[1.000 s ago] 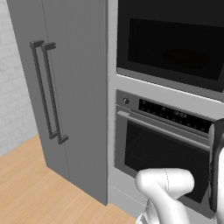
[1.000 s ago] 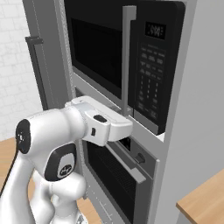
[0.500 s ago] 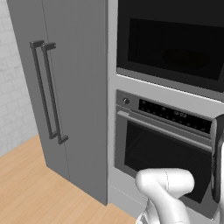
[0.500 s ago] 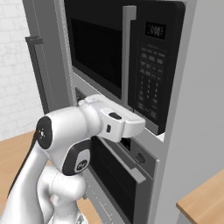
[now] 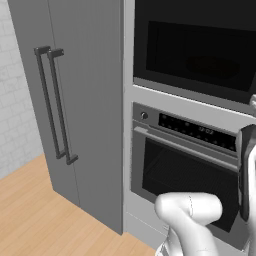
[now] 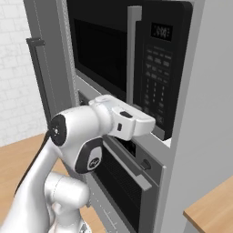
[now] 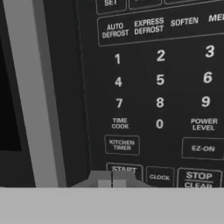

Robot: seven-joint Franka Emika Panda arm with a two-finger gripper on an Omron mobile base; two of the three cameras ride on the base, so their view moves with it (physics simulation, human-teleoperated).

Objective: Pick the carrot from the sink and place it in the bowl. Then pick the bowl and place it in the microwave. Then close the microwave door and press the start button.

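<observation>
The microwave (image 6: 113,59) is built in above the oven, and the microwave door (image 5: 200,45) is closed flat, its window dark. My gripper (image 7: 112,181) is shut, its tips pressed together right at the START button (image 7: 124,169) in the keypad's bottom row. From the right base view, my gripper (image 6: 154,122) reaches the lower part of the keypad (image 6: 154,86), just right of the door's vertical handle (image 6: 133,54). The carrot and the bowl are hidden, and the sink is out of view.
Below the microwave is an oven (image 5: 185,170) with a control strip and a bar handle. A tall grey cabinet (image 5: 85,100) with two long handles stands to the left. A wooden floor (image 5: 30,215) lies below, and a wooden counter corner (image 6: 214,205) sits at the right.
The hand has moved forward and slightly up, from in front of the microwave's lower edge to the keypad. The gripper stays shut.
</observation>
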